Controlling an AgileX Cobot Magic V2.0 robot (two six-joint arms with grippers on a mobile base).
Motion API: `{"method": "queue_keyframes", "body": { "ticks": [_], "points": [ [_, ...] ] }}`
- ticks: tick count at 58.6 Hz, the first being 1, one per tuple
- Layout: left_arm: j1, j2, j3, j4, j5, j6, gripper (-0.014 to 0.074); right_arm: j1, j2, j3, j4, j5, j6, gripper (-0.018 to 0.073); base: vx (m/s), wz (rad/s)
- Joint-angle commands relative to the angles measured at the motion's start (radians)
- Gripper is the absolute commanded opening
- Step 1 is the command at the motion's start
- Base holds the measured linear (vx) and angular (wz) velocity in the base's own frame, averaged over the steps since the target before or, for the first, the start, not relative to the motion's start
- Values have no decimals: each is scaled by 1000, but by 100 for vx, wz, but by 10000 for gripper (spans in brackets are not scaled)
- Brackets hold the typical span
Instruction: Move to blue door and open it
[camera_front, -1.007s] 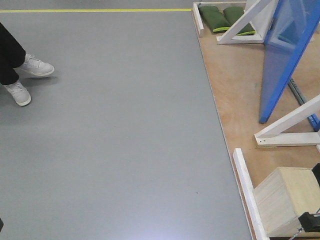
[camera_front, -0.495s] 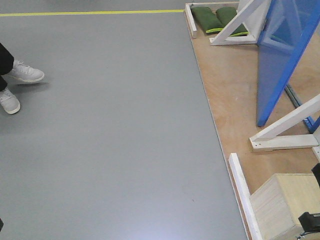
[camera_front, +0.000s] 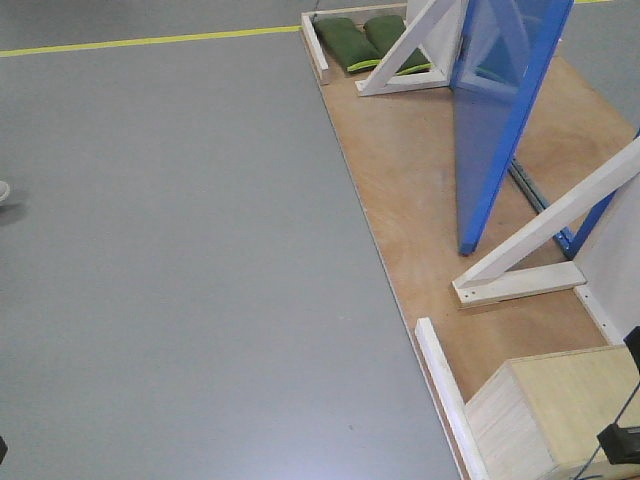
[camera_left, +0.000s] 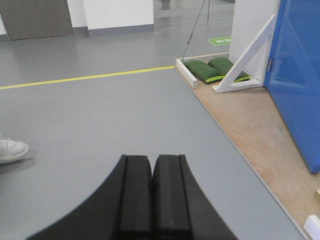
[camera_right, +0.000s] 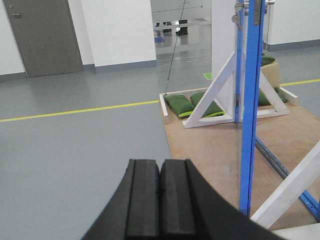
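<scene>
on the right of the front view, the blue door (camera_front: 495, 130) now sits nearer the middle than it did a second ago, when the frame's right edge cut it off. the plywood platform (camera_front: 410, 200) under it has slid leftward with it, and the bystander's white shoe (camera_left: 10, 149) has all but left the front view. i read this as the base swinging toward the door: the approach is under way, but the handle is not yet within reach.

the door stands upright on the platform, nearly edge-on to the right wrist camera, flanked by slanted white braces (camera_front: 545, 235). its panel is flat, smooth and glossy, catching pale reflections. a small silver fitting high on its edge is too small to read. the braces are painted timber, and the platform is bare matte ply with visible grain. the floor (camera_front: 180, 250) is a dull grey sheet crossed by a yellow line (camera_front: 150, 40). two soft green sandbags (camera_front: 350, 40) lie at the far corner, and a pale wooden box (camera_front: 560, 410) sits close to the front camera.

the left gripper (camera_left: 151, 195) and right gripper (camera_right: 160, 200) both have their black pads pressed together, gripping nothing.
</scene>
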Motion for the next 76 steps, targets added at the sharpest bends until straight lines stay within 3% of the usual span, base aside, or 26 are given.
{"method": "queue_keyframes", "body": {
  "ticks": [1, 48, 76],
  "points": [
    [-7, -11, -26, -2, -84, -7, 73, -3, -14, 3, -3, -85, -5, 12, 21, -7],
    [-7, -11, -26, -2, -84, -7, 73, -3, -14, 3, -3, -84, -5, 12, 29, 21],
    [-7, -11, -26, -2, -84, -7, 73, -3, -14, 3, -3, -84, -5, 12, 39, -1]
  ]
}}
